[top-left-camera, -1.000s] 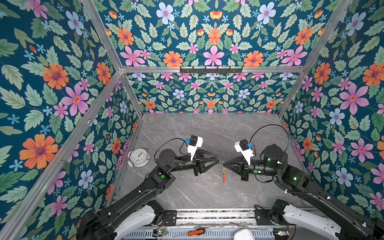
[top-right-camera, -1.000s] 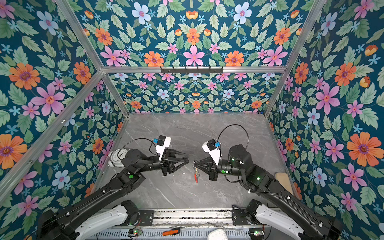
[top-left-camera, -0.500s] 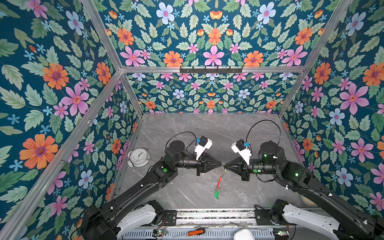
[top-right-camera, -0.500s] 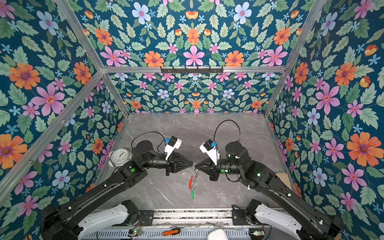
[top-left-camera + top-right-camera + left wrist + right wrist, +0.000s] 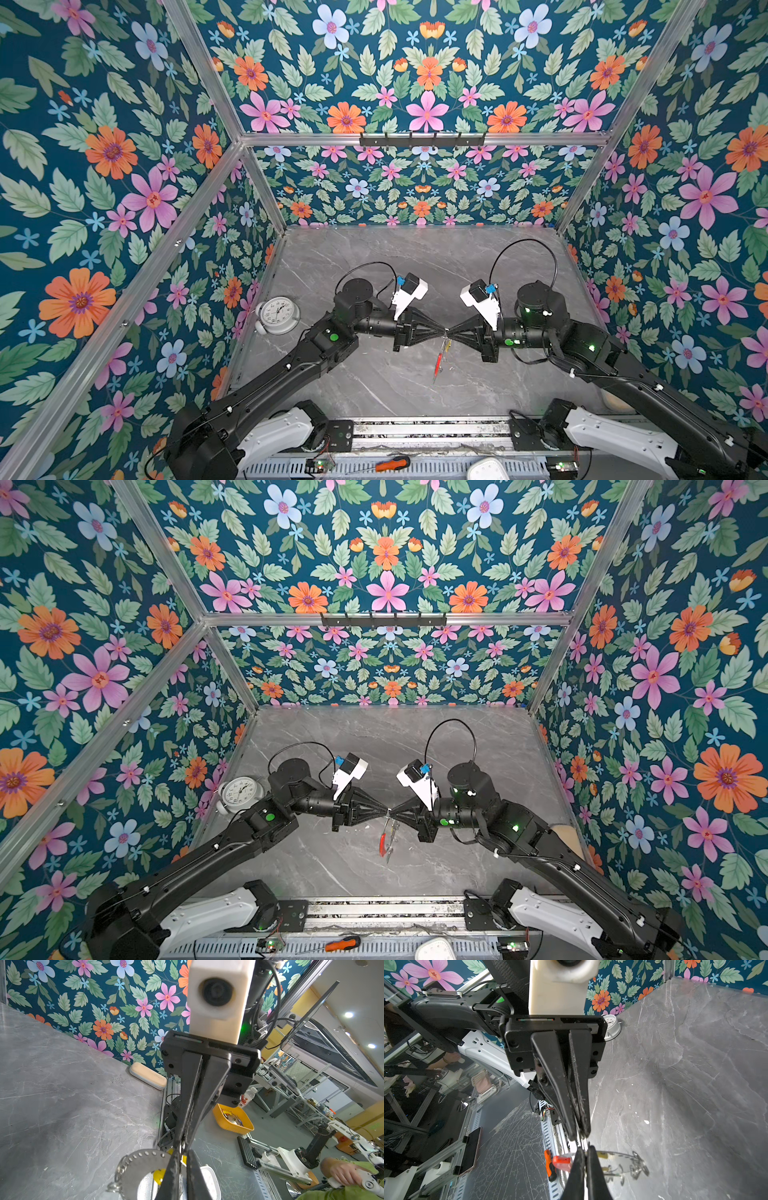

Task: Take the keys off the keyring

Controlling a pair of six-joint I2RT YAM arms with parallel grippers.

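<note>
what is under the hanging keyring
Only bare grey tabletop shows below the keyring. The patch straight beneath it is covered by the ring itself in both top views.

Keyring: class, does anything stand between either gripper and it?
Nothing visible does. The left gripper and right gripper meet tip to tip at the top of the keyring, which hangs below them. The clock stands well aside by the left wall.

Two black arms (image 5: pixel 291 365) on white bases (image 5: pixel 278 432), green lights (image 5: pixel 331 336), looping cables (image 5: pixel 524 240), white camera blocks (image 5: pixel 409 293); left hand (image 5: pixel 444 331) and right hand (image 5: pixel 450 331) tapering, black.
</note>
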